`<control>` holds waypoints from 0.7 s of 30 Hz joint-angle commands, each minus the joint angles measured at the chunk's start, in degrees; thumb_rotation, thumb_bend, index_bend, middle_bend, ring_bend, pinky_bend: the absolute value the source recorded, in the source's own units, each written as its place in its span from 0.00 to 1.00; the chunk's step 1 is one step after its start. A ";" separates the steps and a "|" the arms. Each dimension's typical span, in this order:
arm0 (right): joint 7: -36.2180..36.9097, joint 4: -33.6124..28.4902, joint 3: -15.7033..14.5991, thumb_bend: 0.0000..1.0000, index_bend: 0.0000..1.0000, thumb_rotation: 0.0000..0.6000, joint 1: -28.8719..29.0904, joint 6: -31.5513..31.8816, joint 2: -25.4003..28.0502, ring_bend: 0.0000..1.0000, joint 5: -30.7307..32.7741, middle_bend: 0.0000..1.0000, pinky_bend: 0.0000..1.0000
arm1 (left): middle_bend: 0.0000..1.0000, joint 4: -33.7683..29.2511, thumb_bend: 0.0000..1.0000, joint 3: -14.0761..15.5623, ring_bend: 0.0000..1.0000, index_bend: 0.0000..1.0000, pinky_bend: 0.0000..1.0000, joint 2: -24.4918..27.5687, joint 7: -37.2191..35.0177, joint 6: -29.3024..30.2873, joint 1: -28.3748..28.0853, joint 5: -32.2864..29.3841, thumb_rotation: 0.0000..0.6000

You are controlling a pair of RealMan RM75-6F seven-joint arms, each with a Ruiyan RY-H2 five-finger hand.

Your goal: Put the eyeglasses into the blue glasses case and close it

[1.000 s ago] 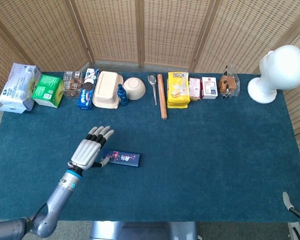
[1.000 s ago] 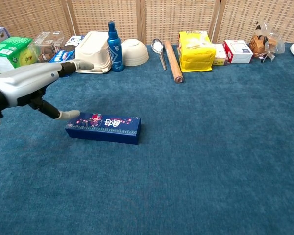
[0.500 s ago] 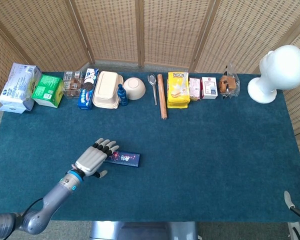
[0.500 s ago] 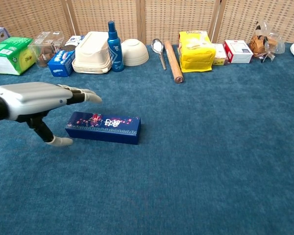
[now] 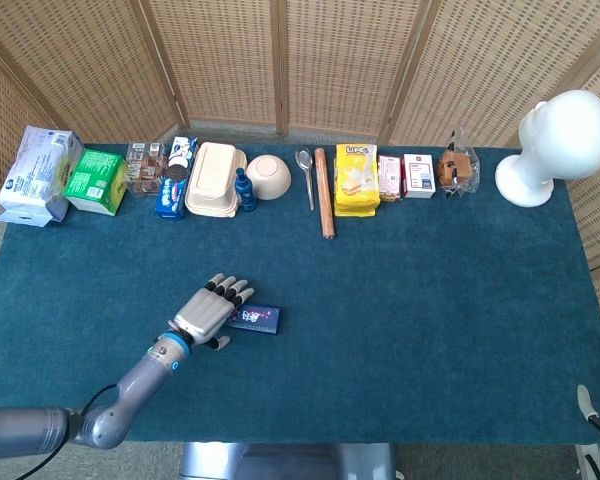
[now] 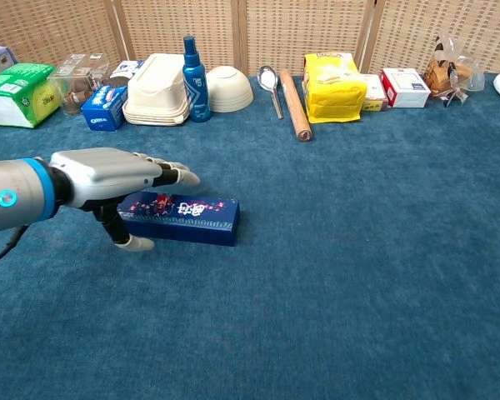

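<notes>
**Left hand moves over the closed blue case**

The left hand (image 5: pixel 208 312) has shifted rightward and lower in the frame than it was a second ago, when it sat to the left of the blue glasses case (image 5: pixel 256 318). It now covers the case's left end, fingers spread and stretched flat above the lid, thumb hanging down at the near side. It holds nothing. The case itself has not moved; it lies closed, left of centre on the blue tabletop (image 5: pixel 430 300).

Counted: one case, one hand in full view, one white mannequin head (image 5: pixel 558 140) at the upper right. Along the far edge stand one blue spray bottle (image 5: pixel 244 190), one white bowl (image 5: pixel 268 176), one spoon (image 5: pixel 305 172), one wooden rolling pin (image 5: pixel 324 192), one yellow packet (image 5: pixel 356 180) and several small boxes.

The chest view shows the hand (image 6: pixel 121 179) from the side, with the thumb tip near the tabletop in front of the case (image 6: pixel 183 218); whether it touches cannot be told. Only the head view shows the mannequin head whole. Only the head view shows part of the right hand, at the lower right edge.
</notes>
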 commanded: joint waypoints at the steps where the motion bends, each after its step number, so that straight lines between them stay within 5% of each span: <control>1: 0.17 0.07 0.06 0.31 0.00 1.00 -0.30 -0.02 0.05 0.00 0.38 0.19 0.12 | 0.03 1.25 0.27 -0.77 0.00 0.00 0.00 -1.22 -0.36 -0.08 -1.38 -1.81 0.86; 6: 0.20 -0.21 0.32 0.30 0.00 1.00 -0.65 -0.09 0.51 0.00 0.95 0.19 0.12 | 0.16 2.71 0.27 -1.14 0.05 0.07 0.02 -2.74 -0.99 1.10 -2.65 -2.55 0.85; 12: -0.41 -0.84 0.39 0.30 0.00 1.00 -0.66 -0.63 0.62 0.00 1.25 0.19 0.12 | 0.50 4.57 0.29 -1.56 0.45 0.42 0.32 -4.78 -1.53 3.78 -3.34 -1.68 0.80; 21: -1.30 -1.80 0.78 0.30 0.00 1.00 -0.64 -0.94 0.82 0.00 1.46 0.19 0.12 | 0.55 4.23 0.30 -1.41 0.49 0.47 0.36 -4.50 -4.00 5.15 -3.43 -0.88 0.80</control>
